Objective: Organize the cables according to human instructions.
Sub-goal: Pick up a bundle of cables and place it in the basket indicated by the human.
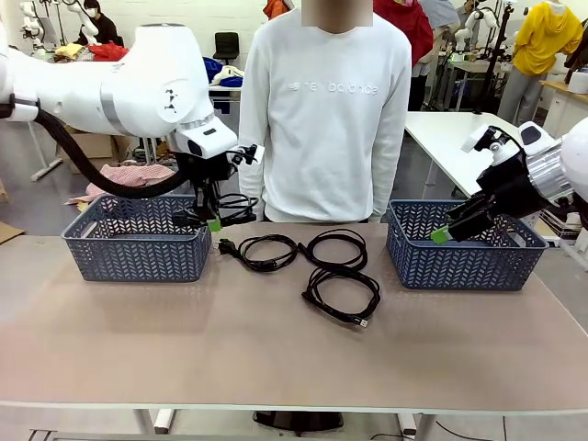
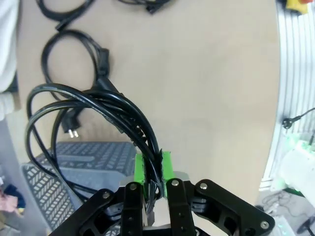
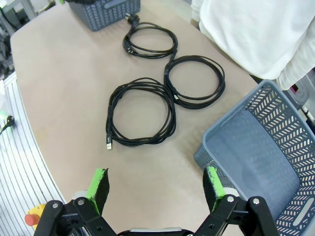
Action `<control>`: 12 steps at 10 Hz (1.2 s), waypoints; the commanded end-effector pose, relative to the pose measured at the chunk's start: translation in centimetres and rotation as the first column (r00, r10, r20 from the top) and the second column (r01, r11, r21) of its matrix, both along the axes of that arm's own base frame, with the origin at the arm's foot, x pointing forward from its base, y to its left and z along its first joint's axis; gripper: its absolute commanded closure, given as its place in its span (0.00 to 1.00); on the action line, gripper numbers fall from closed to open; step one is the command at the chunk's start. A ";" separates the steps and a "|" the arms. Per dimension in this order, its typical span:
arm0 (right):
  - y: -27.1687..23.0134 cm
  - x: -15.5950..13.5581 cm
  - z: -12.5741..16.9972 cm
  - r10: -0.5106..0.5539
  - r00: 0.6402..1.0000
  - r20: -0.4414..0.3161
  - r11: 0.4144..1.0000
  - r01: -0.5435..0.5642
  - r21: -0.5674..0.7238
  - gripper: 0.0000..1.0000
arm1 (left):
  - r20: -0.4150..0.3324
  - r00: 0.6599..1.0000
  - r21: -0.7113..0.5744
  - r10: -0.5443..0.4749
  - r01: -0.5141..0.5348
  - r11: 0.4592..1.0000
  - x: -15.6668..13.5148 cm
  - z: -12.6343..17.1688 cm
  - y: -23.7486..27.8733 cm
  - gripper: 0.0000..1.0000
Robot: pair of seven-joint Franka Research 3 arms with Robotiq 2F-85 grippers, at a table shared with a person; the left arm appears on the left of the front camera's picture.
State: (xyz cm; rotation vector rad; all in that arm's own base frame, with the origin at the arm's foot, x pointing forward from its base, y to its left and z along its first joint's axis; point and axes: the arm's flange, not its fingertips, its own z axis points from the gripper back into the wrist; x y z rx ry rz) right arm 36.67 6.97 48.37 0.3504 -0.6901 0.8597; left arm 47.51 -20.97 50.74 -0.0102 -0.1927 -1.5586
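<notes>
Left gripper point(image 2: 152, 166): jaws clenched on the held cable point(image 2: 93, 105), a black coil pinched between the green pads, its loops fanning toward 10 o'clock in the left wrist view. Left basket point(image 2: 74, 162), blue-grey and perforated, lies below at 8 o'clock. From the front, this gripper hangs over that basket's right end. Right gripper point(image 3: 156, 179): jaws released wide with nothing between the pads, poised above the table point(image 3: 64, 88). The right basket point(image 3: 285, 132) sits at 2 o'clock of the jaws. Three more coiled black cords lie on the table between the baskets. The USB cable point(image 3: 141, 118) is nearest, at 11 o'clock of the right jaws. The middle cable point(image 3: 196, 81) touches it at 12 o'clock. The far cable point(image 3: 150, 40) lies beyond, close to the left basket. A person in a white sweatshirt point(image 1: 322, 119) stands at the table's far edge.
</notes>
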 end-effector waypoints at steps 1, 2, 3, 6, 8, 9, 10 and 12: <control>-0.1 0.2 -0.1 0.008 1.000 0.003 1.000 -0.008 0.016 0.00 | 0.003 1.000 -0.053 -0.001 0.001 0.999 1.1 0.9 1.2 1.00; -0.1 0.2 -0.1 0.008 1.000 0.003 1.000 -0.008 0.016 0.00 | 0.001 0.999 -0.077 0.040 -0.040 0.996 1.4 1.0 1.7 1.00; -0.1 0.2 -0.1 0.008 1.000 0.003 1.000 -0.008 0.016 0.00 | 0.002 1.000 -0.014 0.017 -0.017 1.000 0.5 0.3 0.8 1.00; -0.1 0.2 -0.1 0.008 1.000 0.003 1.000 -0.008 0.016 0.00 | 0.002 1.000 -0.014 0.017 -0.017 1.000 0.5 0.3 0.8 1.00; -0.1 0.2 -0.1 0.008 1.000 0.003 1.000 -0.008 0.016 0.00 | -0.006 1.000 -0.024 0.019 -0.019 1.000 0.4 0.0 0.6 0.84; -0.1 0.2 -0.1 0.008 1.000 0.003 1.000 -0.008 0.016 0.00 | 0.021 0.999 -0.050 0.038 -0.037 0.998 0.9 -0.4 2.1 0.84; -0.1 0.2 -0.1 0.008 1.000 0.003 1.000 -0.008 0.016 0.00 | 0.065 0.996 -0.012 0.055 -0.055 0.998 1.5 -0.5 4.0 0.84; -0.1 0.2 -0.1 0.008 1.000 0.003 1.000 -0.008 0.016 0.00 | 0.111 0.989 0.021 0.101 -0.104 0.994 2.3 0.0 6.9 0.84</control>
